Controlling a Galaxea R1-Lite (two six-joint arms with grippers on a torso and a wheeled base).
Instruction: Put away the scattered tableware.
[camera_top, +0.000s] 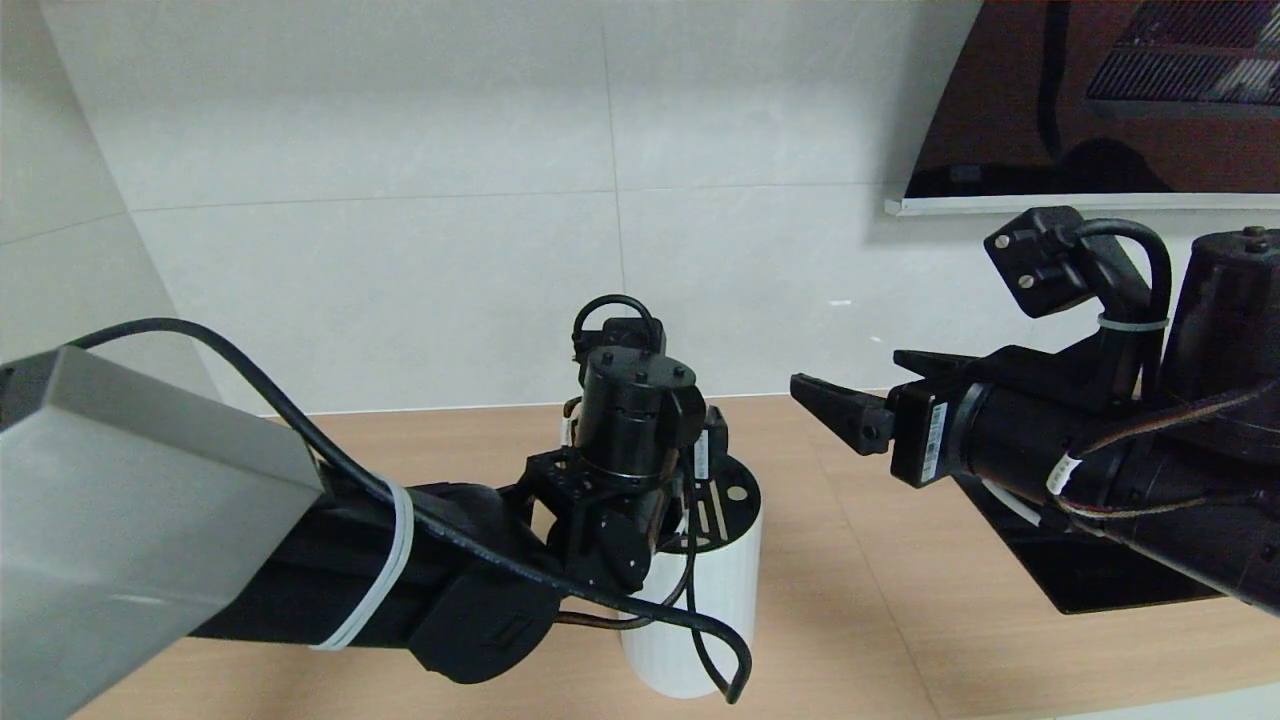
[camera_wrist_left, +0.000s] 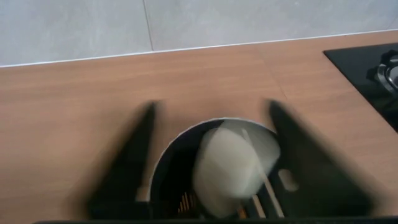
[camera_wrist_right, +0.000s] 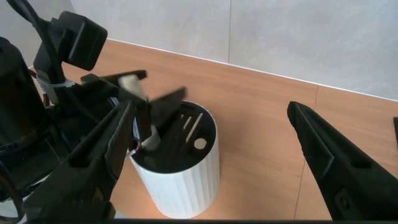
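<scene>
Both spread apart: right gripper (camera_wrist_right: 210, 111), left gripper (camera_wrist_left: 211, 109) above blurred white utensil (camera_wrist_left: 227, 165) in holder (camera_wrist_right: 186, 180).

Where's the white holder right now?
In the head view's centre, the holder stands on the wooden counter, directly beneath the left gripper, with the black cooktop to its right.

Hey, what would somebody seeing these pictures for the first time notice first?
Probably the white ribbed holder in the middle of the wooden counter, with the left pincer open just above it and a white spoon at its dark opening. Next, the right pincer, open, hanging over the counter beside the black cooktop.
</scene>
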